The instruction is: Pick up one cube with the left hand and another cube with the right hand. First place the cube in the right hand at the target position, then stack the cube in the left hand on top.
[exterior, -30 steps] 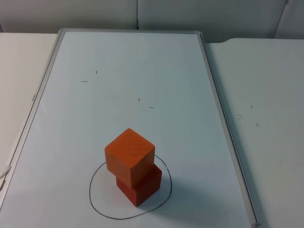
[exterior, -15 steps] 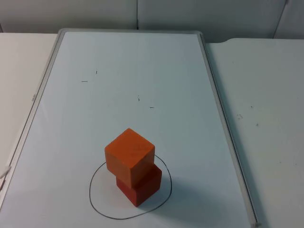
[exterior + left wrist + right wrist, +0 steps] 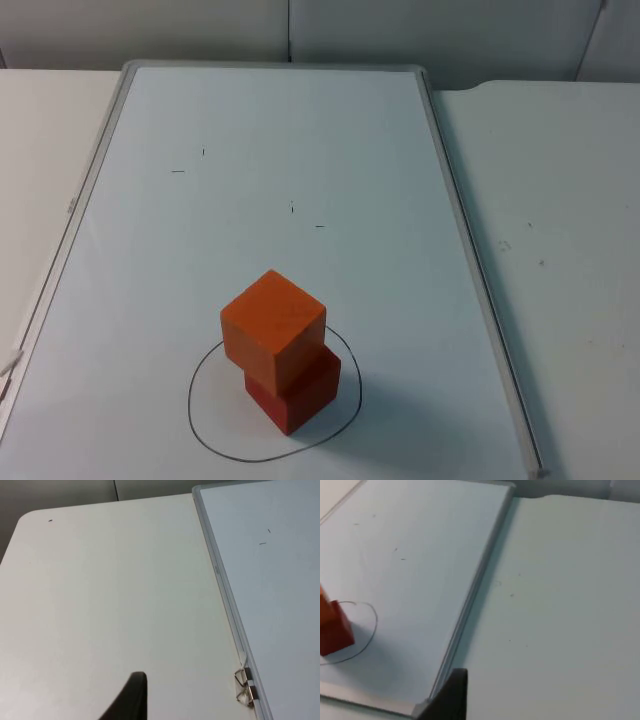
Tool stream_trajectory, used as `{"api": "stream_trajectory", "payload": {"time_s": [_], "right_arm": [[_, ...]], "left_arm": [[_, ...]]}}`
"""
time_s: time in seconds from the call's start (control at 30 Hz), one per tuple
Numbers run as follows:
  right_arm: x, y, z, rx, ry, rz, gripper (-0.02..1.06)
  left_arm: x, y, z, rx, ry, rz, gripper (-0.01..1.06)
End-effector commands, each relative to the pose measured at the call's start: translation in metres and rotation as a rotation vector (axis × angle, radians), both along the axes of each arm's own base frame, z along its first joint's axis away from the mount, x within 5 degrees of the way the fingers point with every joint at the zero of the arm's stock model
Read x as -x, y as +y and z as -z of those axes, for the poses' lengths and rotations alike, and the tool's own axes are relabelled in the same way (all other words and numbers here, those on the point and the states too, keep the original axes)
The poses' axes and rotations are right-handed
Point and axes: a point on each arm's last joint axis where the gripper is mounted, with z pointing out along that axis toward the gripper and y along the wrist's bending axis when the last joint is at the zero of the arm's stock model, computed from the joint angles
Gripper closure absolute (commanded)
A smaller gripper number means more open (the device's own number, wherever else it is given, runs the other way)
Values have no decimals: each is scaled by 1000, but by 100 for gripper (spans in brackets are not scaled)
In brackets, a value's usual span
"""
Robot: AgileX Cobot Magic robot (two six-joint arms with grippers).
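Top view is showing the orange cube [image 3: 273, 328] sitting on the red cube [image 3: 293, 390] inside the drawn circle [image 3: 200, 420] on the whiteboard [image 3: 270, 180]. The right gripper [image 3: 447, 700] is waiting over the table [image 3: 560, 605] off the board's edge, well apart from the stack; the left gripper [image 3: 127, 700] is waiting off the opposite edge near a binder clip [image 3: 244, 686]. Whether either is open I cannot tell.

Smooth, matt orange block [image 3: 273, 329] on a matt red block [image 3: 296, 393], maybe wood. Glossy whiteboard [image 3: 260, 180] with dull grey metal edge [image 3: 470, 260]. Shiny metal clip [image 3: 245, 687]. Matt white table [image 3: 560, 230].

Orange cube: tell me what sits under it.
The orange cube rests on a red cube, inside the drawn circle on the whiteboard. The red cube's top face is covered.
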Motion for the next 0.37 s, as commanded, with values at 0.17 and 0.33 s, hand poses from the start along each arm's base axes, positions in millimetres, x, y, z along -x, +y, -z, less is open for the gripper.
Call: {"api": "stream_trajectory", "payload": {"time_s": [0.17, 0.33], "right_arm": [[0, 1, 2, 0, -3, 156, 0], [0, 2, 2, 1, -3, 228, 0]], "left_arm": [[0, 0, 0, 4, -10, 0, 0], [0, 0, 0, 4, -10, 0, 0]]}}
